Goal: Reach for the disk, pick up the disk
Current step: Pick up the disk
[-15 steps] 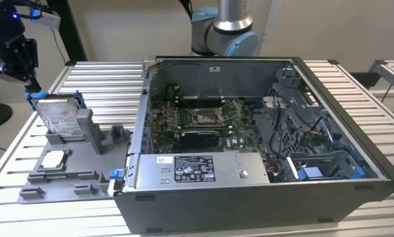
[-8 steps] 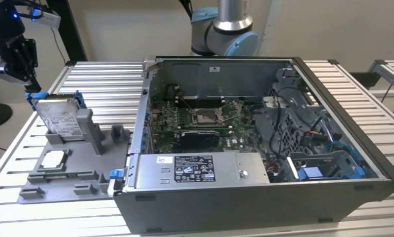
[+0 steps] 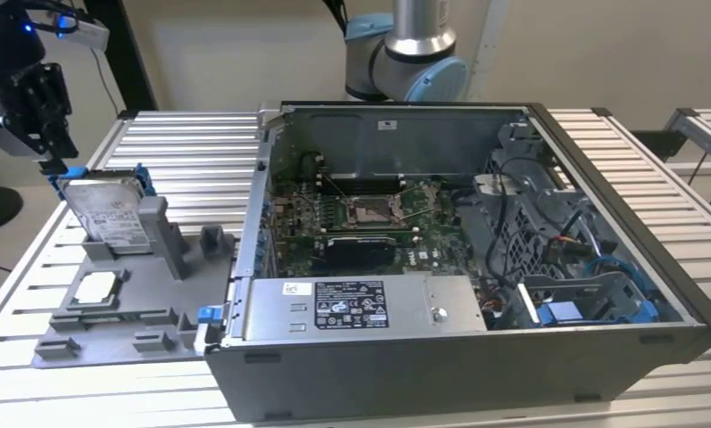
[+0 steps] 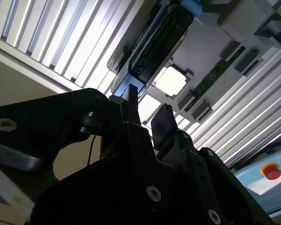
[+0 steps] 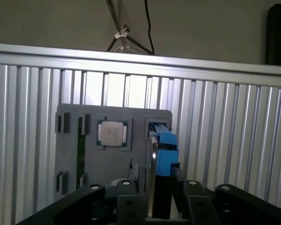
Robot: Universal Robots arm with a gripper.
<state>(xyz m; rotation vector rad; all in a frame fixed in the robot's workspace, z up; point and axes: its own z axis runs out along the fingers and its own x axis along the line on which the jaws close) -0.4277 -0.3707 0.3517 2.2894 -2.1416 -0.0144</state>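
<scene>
The black gripper (image 3: 53,160) hangs over the exterior view's left end of the ribbed aluminium bench (image 3: 177,143); its fingers (image 5: 189,206) are spread, flanking the top edge of the flat silver metal disk (image 3: 105,218) with a blue plastic frame; the disk stands on edge in a grey plastic holder (image 3: 152,259), near a small square silver chip (image 3: 97,287); an open computer case (image 3: 475,267) sits just beside the holder.

In the exterior view the claw (image 3: 55,165) is cut off by the picture's left edge. The grey holder (image 3: 152,234) hides the lower part of the disk (image 3: 103,212). In the first wrist view the claw's dark fingers (image 5: 129,201) cover the disk's near end; contact cannot be told.
</scene>
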